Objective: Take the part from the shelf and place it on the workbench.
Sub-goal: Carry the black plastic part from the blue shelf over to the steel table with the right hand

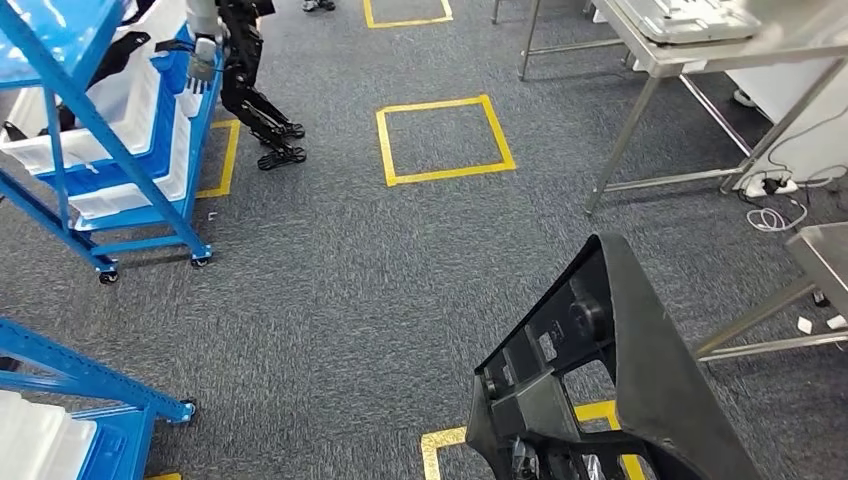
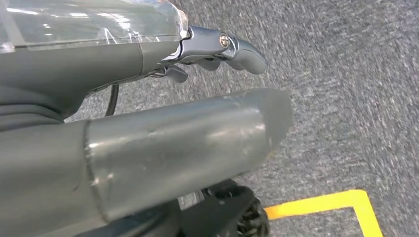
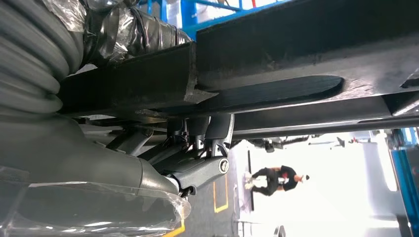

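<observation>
Right hand (image 3: 197, 163) fingers curl around the black part (image 1: 610, 370) — left hand (image 2: 163, 98) loosely open, empty.

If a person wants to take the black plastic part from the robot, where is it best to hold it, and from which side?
Probably by the smooth outer rim of the black plastic part, coming from the robot's right, toward the steel workbench. That edge is long, bare and tilted up. The right hand grips a bar on the ribbed underside, so the inner openings are best avoided.
</observation>
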You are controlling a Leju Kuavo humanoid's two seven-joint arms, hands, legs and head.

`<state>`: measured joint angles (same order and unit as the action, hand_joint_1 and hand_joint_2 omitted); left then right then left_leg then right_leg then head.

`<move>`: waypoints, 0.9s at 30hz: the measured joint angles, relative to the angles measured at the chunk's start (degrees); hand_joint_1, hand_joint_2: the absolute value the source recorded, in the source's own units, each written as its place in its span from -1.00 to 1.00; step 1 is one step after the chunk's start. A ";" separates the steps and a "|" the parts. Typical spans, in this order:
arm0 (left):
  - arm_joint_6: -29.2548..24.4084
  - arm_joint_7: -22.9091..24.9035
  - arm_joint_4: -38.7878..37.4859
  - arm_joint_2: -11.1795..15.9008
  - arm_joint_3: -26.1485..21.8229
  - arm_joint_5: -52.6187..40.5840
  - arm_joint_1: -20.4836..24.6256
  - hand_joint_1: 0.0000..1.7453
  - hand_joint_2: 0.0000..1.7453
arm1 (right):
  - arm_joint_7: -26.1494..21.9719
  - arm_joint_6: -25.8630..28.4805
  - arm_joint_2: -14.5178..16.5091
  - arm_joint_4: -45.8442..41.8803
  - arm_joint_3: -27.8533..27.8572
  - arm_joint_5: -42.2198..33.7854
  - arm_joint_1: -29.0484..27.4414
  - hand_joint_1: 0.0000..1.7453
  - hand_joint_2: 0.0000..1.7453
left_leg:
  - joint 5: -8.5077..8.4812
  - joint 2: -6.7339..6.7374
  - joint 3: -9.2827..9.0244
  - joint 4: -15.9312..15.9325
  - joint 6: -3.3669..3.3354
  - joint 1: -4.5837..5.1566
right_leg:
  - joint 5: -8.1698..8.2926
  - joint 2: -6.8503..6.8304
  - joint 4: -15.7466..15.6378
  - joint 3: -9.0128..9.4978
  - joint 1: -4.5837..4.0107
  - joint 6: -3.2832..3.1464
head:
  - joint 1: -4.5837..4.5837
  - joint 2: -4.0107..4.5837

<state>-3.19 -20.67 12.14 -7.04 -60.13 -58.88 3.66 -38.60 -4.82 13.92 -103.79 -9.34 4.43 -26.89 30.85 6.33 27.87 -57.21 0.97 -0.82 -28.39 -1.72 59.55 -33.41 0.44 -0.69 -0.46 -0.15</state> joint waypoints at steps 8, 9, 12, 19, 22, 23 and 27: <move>-0.09 -0.08 0.01 -0.06 -0.27 -0.10 -0.48 -1.00 -1.00 | 0.00 0.96 0.02 0.15 -0.25 0.19 -0.11 1.00 1.00 | 4.58 -6.27 7.44 -14.34 -0.08 -0.27 | 0.35 5.49 -0.32 0.33 -0.22 -1.30 | 0.01 0.00; -0.13 -0.08 0.02 -0.06 -0.30 -0.09 -0.45 -1.00 -1.00 | 0.00 1.14 0.02 0.16 -0.28 0.31 -0.12 1.00 1.00 | 2.06 -7.16 5.94 -10.43 -0.41 -0.23 | 0.35 6.27 -0.30 0.44 -0.23 -1.29 | 0.01 0.00; -0.21 -0.07 0.03 0.00 -0.41 -0.04 -0.39 -1.00 -1.00 | 0.00 1.97 0.01 0.25 -0.46 0.91 -0.10 1.00 1.00 | -1.43 -10.82 2.43 -1.30 -1.12 -0.06 | 0.53 8.29 -0.16 0.16 -0.15 -0.74 | 0.01 0.00; 0.12 -0.20 0.06 -0.28 -1.24 0.65 -0.37 -1.00 -1.00 | 0.00 4.37 -0.30 0.73 -0.77 2.05 -0.28 1.00 1.00 | -2.36 -6.56 1.56 1.13 -2.68 -0.12 | -4.30 3.07 8.08 -4.54 -0.13 1.24 | -0.07 0.00; 0.16 -0.18 0.07 -0.29 -1.61 0.61 -0.53 -1.00 -1.00 | 0.00 5.12 -0.55 1.25 -0.96 2.10 -0.26 1.00 1.00 | -2.12 -3.80 1.56 1.05 -2.67 0.01 | -6.32 2.01 14.89 -7.70 0.31 1.78 | -0.07 0.00; 0.20 -0.16 0.06 -0.30 -1.68 0.58 -0.49 -1.00 -1.00 | 0.00 5.30 -0.62 1.42 -1.03 2.15 -0.27 1.00 1.00 | -2.00 -3.01 1.50 0.97 -2.55 0.00 | -4.95 1.69 13.14 -6.66 0.45 1.90 | -0.07 0.00; 0.29 -0.11 0.07 -0.45 -1.76 0.51 -0.31 -1.00 -1.00 | 0.00 6.01 -0.84 1.84 -1.36 2.26 -0.14 1.00 1.00 | -1.10 -0.77 1.02 0.31 -1.51 0.19 | -0.11 -1.82 0.11 0.58 0.17 1.35 | -0.07 0.00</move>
<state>-2.90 -20.77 12.21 -7.50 -61.90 -58.37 3.35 -38.60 1.19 13.09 -101.95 -10.70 6.69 -27.03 29.75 5.56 28.90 -56.90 -0.55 -0.63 -28.50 -3.54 59.66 -32.83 0.61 0.66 -0.53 -0.15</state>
